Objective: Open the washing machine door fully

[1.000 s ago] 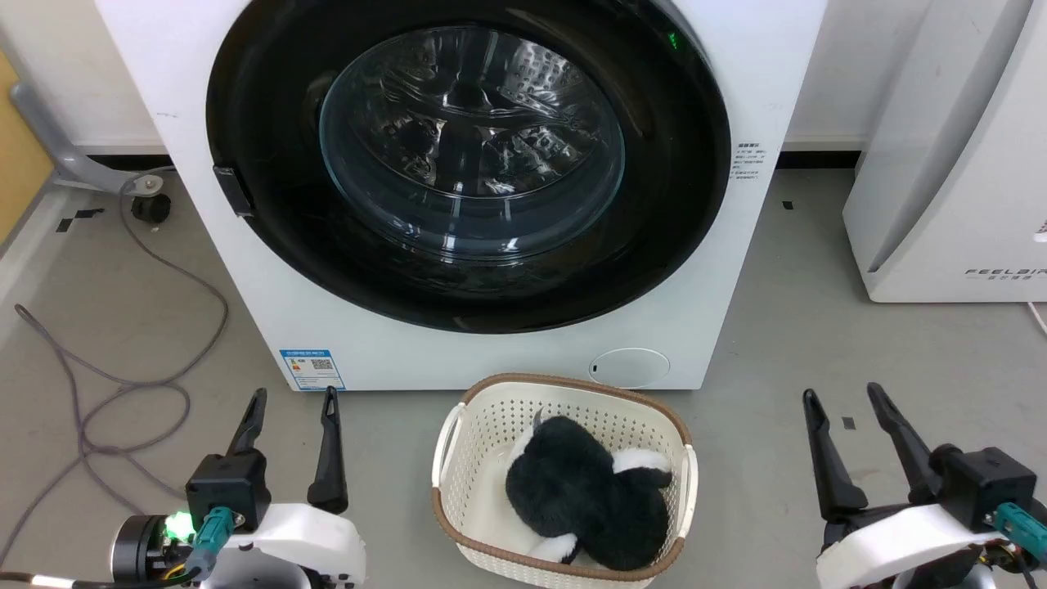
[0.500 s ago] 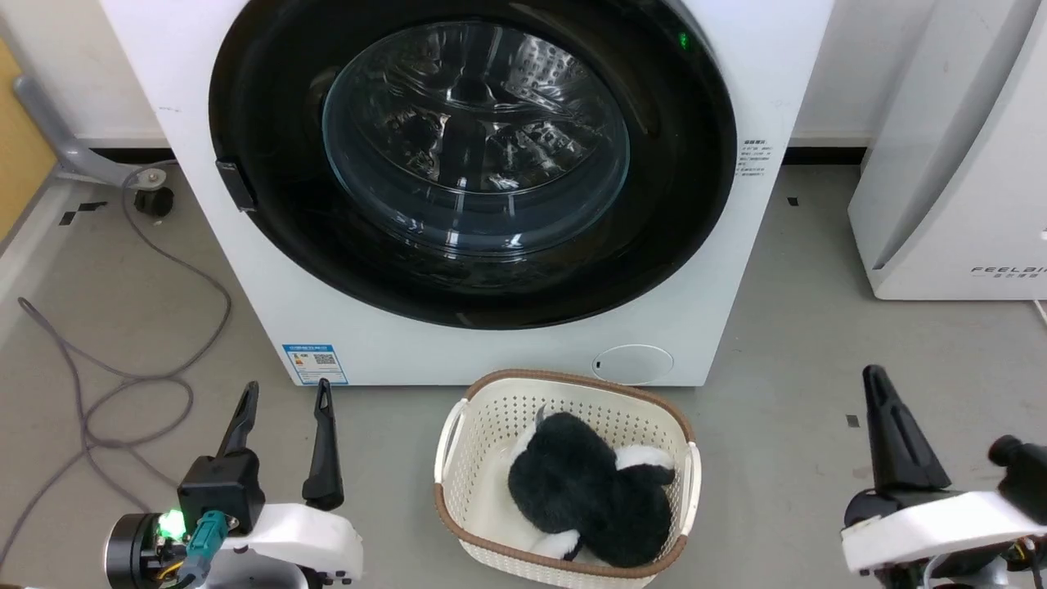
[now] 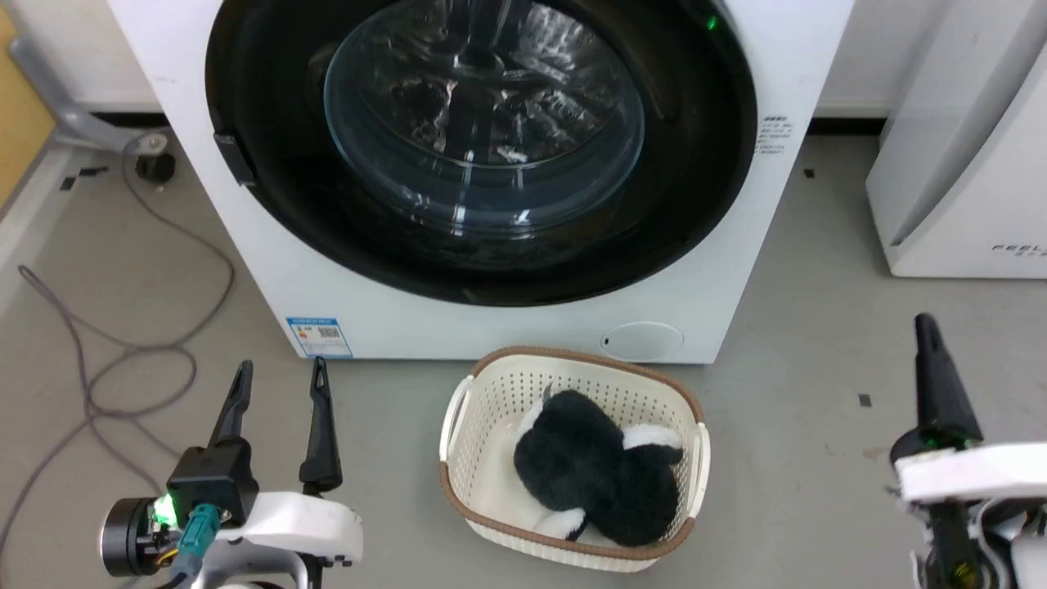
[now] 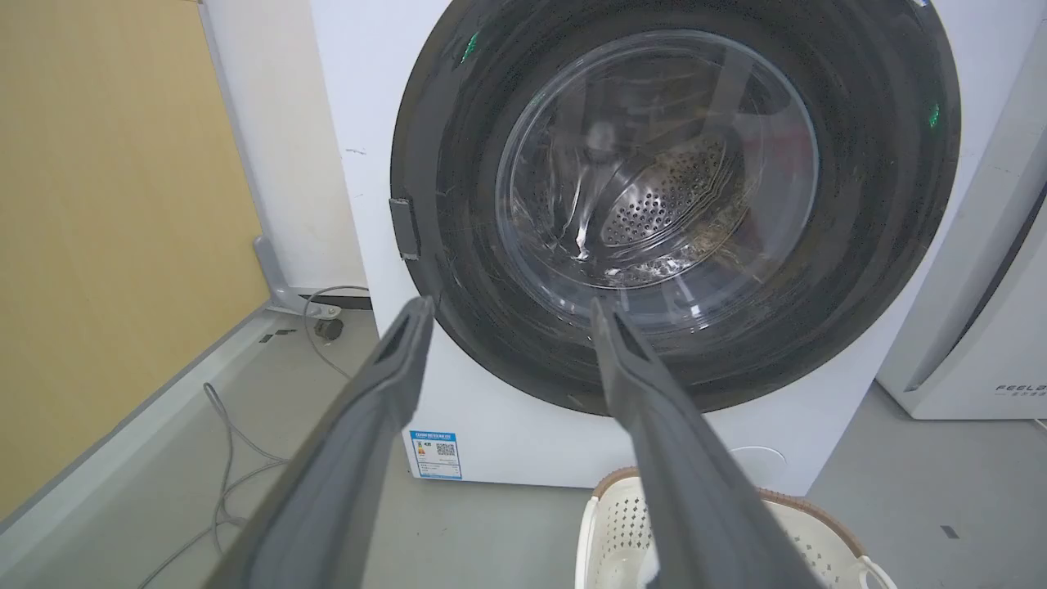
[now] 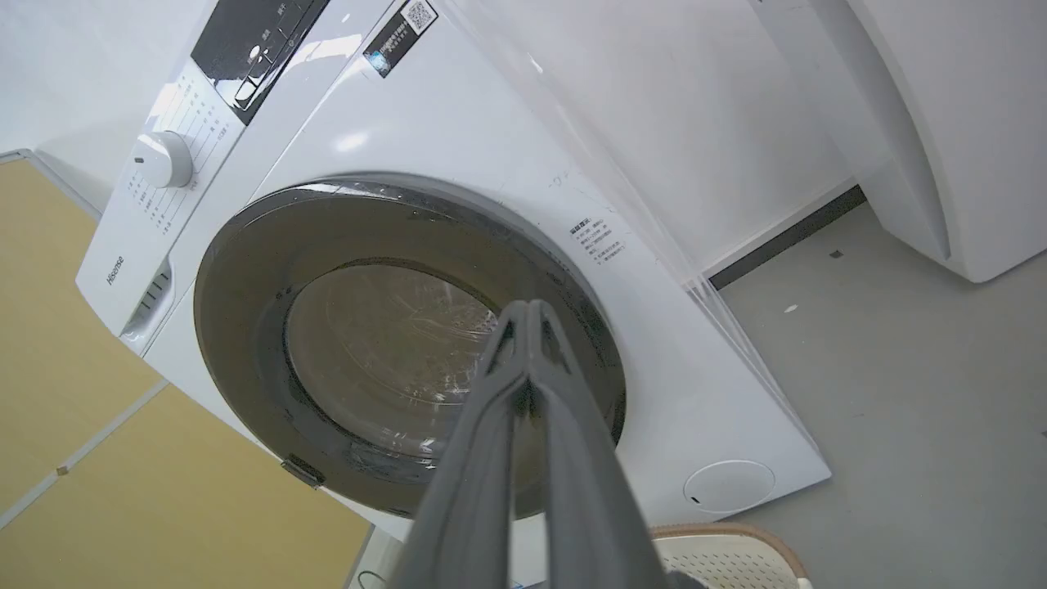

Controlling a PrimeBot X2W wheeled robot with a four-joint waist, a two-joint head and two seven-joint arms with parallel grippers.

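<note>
Grey floor [image 3: 818,286]; we face the round glossy black washing machine door [image 3: 478,155], closed; left gripper [image 3: 280,366] spread, right gripper [image 3: 926,327] pinched empty, perhaps for prying

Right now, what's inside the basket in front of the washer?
A black-and-white plush toy lies in the basket; its underside and the basket bottom beneath it are covered.

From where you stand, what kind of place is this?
Likely a laundry area, perhaps a test room: a white front-loading washing machine with its round door closed, a perforated laundry basket holding a black-and-white plush toy on the grey floor, and another white appliance beside it.
</note>
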